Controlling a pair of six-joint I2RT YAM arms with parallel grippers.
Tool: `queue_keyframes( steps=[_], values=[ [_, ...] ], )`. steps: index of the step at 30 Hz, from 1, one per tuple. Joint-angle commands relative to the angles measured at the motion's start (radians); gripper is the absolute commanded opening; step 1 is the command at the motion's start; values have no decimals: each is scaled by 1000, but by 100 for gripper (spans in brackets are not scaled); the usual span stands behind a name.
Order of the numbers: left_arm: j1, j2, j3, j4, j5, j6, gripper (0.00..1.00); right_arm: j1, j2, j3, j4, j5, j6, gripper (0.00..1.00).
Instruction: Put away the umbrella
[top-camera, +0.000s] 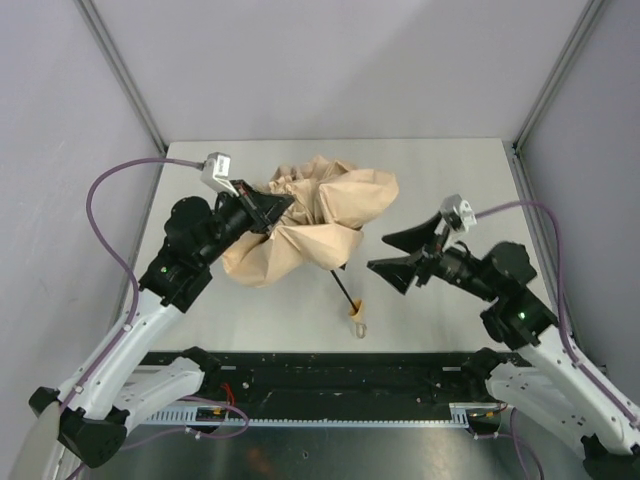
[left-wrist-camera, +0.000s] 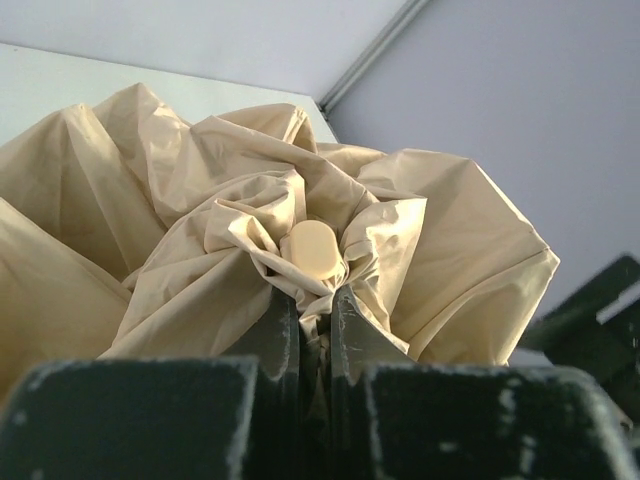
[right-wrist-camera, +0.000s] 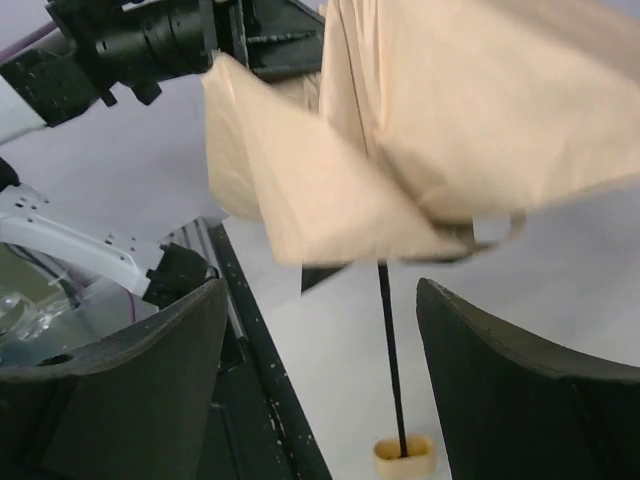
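Observation:
The umbrella's beige canopy (top-camera: 310, 225) is crumpled and half collapsed in the middle of the table. Its thin black shaft (top-camera: 343, 288) runs down to the small tan handle (top-camera: 356, 312) with a wrist loop near the front edge. My left gripper (top-camera: 272, 208) is shut on the canopy fabric near the top; the left wrist view shows the fabric (left-wrist-camera: 315, 310) pinched between the jaws just under the round tan tip cap (left-wrist-camera: 313, 250). My right gripper (top-camera: 392, 252) is open and empty, right of the shaft. In the right wrist view the shaft (right-wrist-camera: 390, 360) and handle (right-wrist-camera: 405, 456) lie between the open fingers (right-wrist-camera: 120, 390).
A black rail (top-camera: 340, 375) runs along the table's near edge below the handle. Grey walls and metal posts close in the back and both sides. The left arm (right-wrist-camera: 130, 45) shows behind the canopy in the right wrist view.

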Motion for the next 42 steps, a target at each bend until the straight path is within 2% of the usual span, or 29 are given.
queue_keyframes(
  steps=[1,7,11,17,22,25,28,32,34,37,40,42],
  values=[
    [7,-18,52,97,125,78,0,15,199,150,131,-76,-1,79],
    [9,-22,42,88,222,81,0,36,385,290,59,-168,-15,73],
    [9,-11,45,87,250,53,0,94,423,296,28,-203,-52,74],
    [34,21,48,83,257,-13,0,153,425,293,-57,-316,-57,68],
    [53,40,56,83,244,-49,0,215,405,293,-124,-257,-61,48],
    [62,41,63,83,235,-59,0,253,376,292,-157,-228,-55,46],
    [64,49,71,84,246,-81,0,308,379,292,-81,-188,-19,47],
    [64,60,66,85,258,-130,0,388,473,292,164,-134,109,42],
    [64,58,60,86,268,-150,0,428,538,292,282,-83,166,44],
    [64,54,50,92,291,-177,0,461,652,305,411,-39,278,52],
    [63,50,36,101,317,-203,0,478,680,331,426,-86,306,58],
    [65,53,18,135,342,-223,0,492,658,337,399,-106,299,67]
  ],
)
